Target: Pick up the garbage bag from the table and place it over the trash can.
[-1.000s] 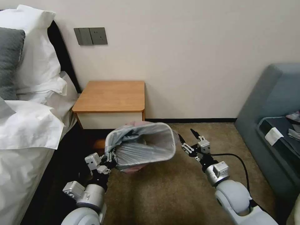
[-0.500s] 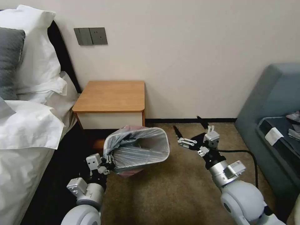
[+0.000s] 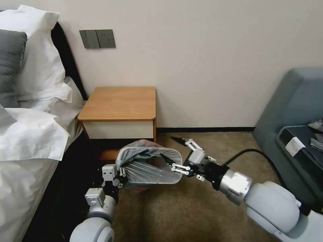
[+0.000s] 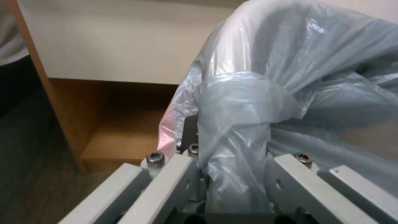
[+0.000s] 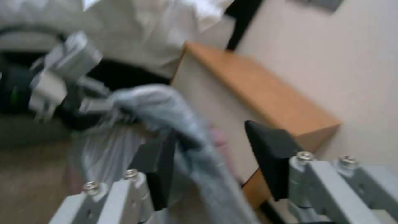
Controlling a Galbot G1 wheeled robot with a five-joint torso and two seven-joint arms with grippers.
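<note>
The trash can (image 3: 178,164) is held tilted above the carpet in front of the table (image 3: 117,104), its mouth facing me. The grey garbage bag (image 3: 144,168) lines it, bunched over the left rim, with a pink edge underneath. My left gripper (image 3: 121,172) is shut on the bunched bag at that left rim; the left wrist view has the plastic (image 4: 248,102) pinched in the gripper (image 4: 232,177). My right gripper (image 3: 171,148) is open at the right rim, one finger above the mouth and one beyond the far rim. In the right wrist view the bag's edge (image 5: 195,137) runs between its spread fingers (image 5: 269,155).
A bed with white linen (image 3: 30,134) stands close on the left. A grey-blue sofa (image 3: 289,111) fills the right side. Open carpet (image 3: 188,211) lies between them. The right arm's black cable (image 3: 249,153) loops above the floor.
My right gripper has swung left from the open carpet to the bin's right rim and now passes above it. The left gripper and the bin have shifted slightly lower.
</note>
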